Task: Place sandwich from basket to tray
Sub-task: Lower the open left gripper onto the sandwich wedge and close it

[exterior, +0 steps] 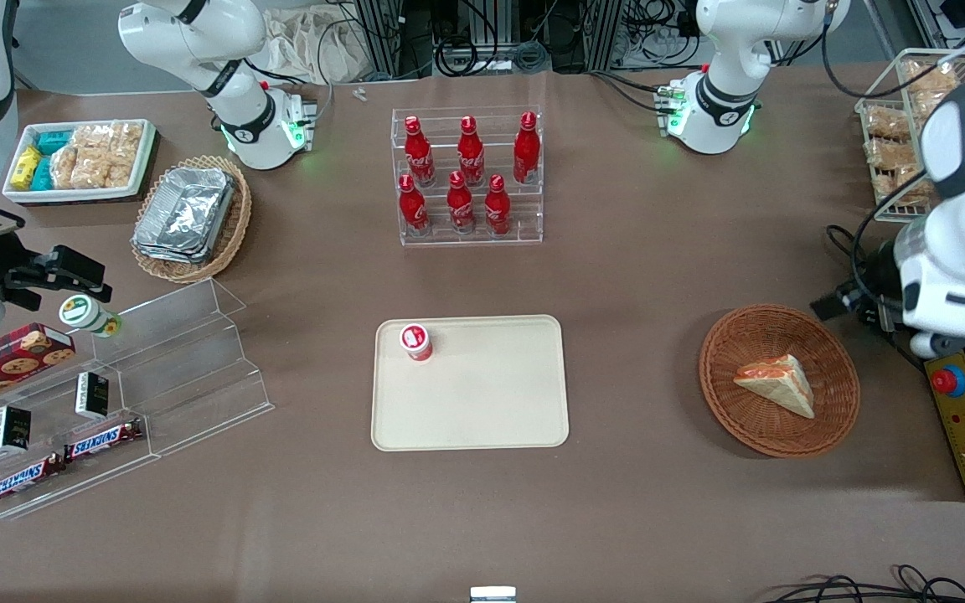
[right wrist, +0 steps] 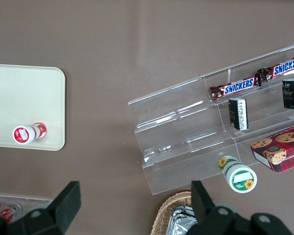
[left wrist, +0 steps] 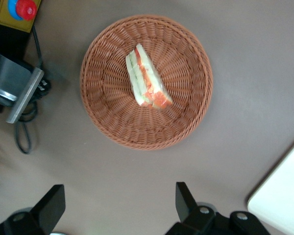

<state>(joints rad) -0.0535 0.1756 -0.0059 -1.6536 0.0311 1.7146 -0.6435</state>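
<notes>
The sandwich (exterior: 777,383) (left wrist: 146,78), a pale bread wedge with orange and green filling, lies in the round reddish-brown wicker basket (exterior: 834,423) (left wrist: 147,134) toward the working arm's end of the table. My left gripper (exterior: 858,299) (left wrist: 118,208) hangs open and holds nothing. It is well above the bare tabletop just outside the basket's rim, slightly farther from the front camera than the sandwich. The cream tray (exterior: 482,402) (left wrist: 284,196) (right wrist: 19,93) lies flat mid-table, with a small red-and-white cup (exterior: 416,342) (right wrist: 27,133) standing in one corner.
A yellow control box with a red button (exterior: 964,419) (left wrist: 17,12) and cables lie beside the basket. A rack of red cola bottles (exterior: 467,180) stands farther back than the tray. A wire rack of bagged snacks (exterior: 901,126) and a clear acrylic shelf (exterior: 172,368) sit at the table's ends.
</notes>
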